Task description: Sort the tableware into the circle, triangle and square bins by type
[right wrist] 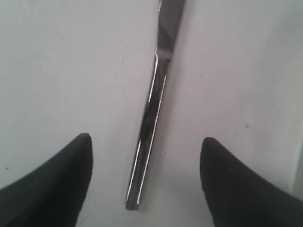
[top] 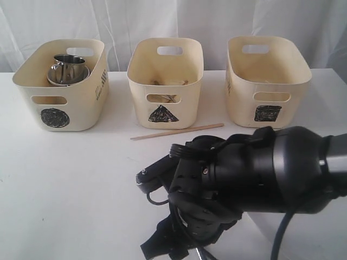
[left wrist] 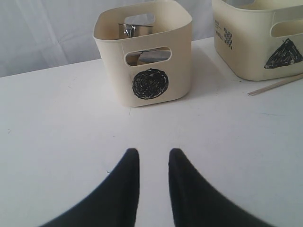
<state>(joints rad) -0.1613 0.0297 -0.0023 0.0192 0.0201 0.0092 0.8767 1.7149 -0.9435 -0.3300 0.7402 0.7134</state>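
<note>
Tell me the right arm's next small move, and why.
Probably lower the right gripper and close on the steel utensil: its jaws stand open on either side of the handle, which lies flat on the table.

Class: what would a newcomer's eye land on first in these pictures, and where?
A bulky black robot arm fills the exterior view's near right. Behind it stand the circle bin, triangle bin and square bin; a steel mug sits in the circle bin. A chopstick lies before the triangle bin.
</note>
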